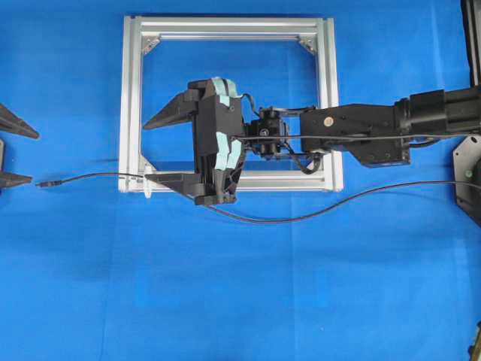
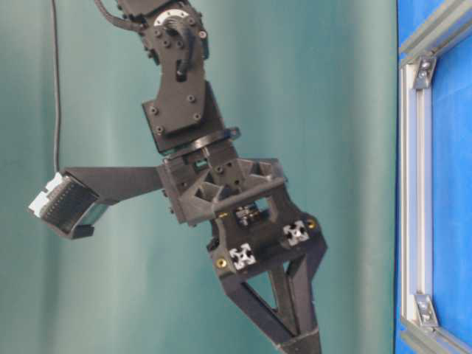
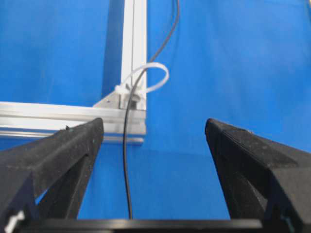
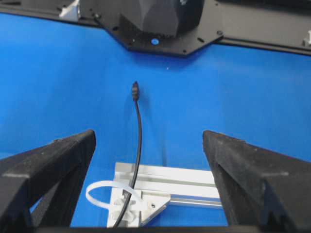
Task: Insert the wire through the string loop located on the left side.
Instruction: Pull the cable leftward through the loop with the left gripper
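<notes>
My right pincer [image 1: 154, 150] stands wide and holds nothing, hanging over the silver frame [image 1: 131, 98] with its lower finger above the frame's near-left corner; my left pincer [image 1: 6, 154] also stands wide and empty at the far left edge of the overhead view, both tips pointing toward the plug. The wire [image 1: 301, 214] lies on the blue bench [image 1: 240, 301], running in from the right, dipping near the frame's near rail, then crossing the corner to end in its plug [image 1: 46, 183] just left of the frame. The string loop [image 3: 153, 77] stands at that same corner, and in both wrist views the wire appears to pass through or directly across it; I cannot tell which with certainty. Risks, as I judge them: 1, with nothing gripping the wire, any brush from my right fingers at that corner could drag the wire sideways and pull the plug back out of the loop. 2, the loop [image 4: 104, 196] is thin and springy, so a finger pressing on it could flatten or twist it. 3, a left-hand grasp at the small plug [image 4: 135, 91] could miss and push it away, since it lies loose on the smooth bench. 4, my right arm shades the corner from above, hiding contact there.
</notes>
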